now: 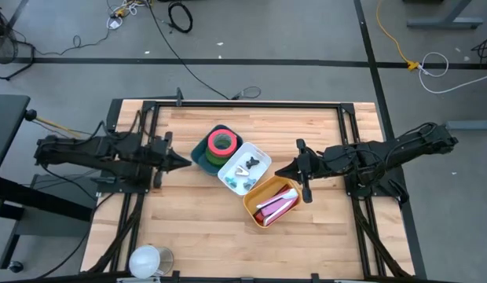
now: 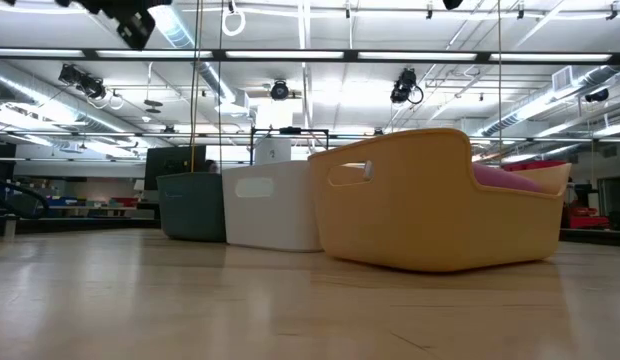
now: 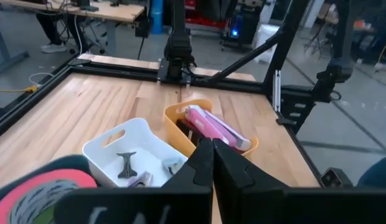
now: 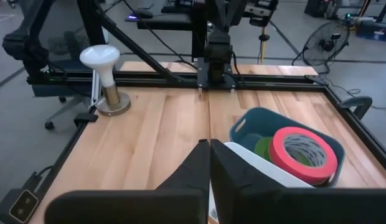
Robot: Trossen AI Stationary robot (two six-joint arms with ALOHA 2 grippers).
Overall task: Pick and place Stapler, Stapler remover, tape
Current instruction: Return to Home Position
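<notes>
Three bins stand in a diagonal row mid-table. The teal bin (image 1: 203, 154) holds pink tape (image 1: 221, 142) over green tape. A dark staple remover (image 1: 252, 164) lies in the white bin (image 1: 244, 167). The yellow bin (image 1: 271, 201) holds a pink stapler (image 1: 277, 203). My left gripper (image 1: 186, 162) is shut, just left of the teal bin. My right gripper (image 1: 280, 170) is shut, hovering at the right of the white bin. In the left wrist view the stapler (image 3: 215, 127) and remover (image 3: 126, 163) show beyond my left gripper (image 3: 208, 155); my right gripper (image 4: 208, 152) points past the tape (image 4: 303, 154).
A white lamp on a round base (image 1: 150, 260) stands near the table's near-left corner. A black frame (image 1: 243, 104) runs along the table's edges. Bare wood lies left of and in front of the bins. Cables lie on the floor beyond the far edge.
</notes>
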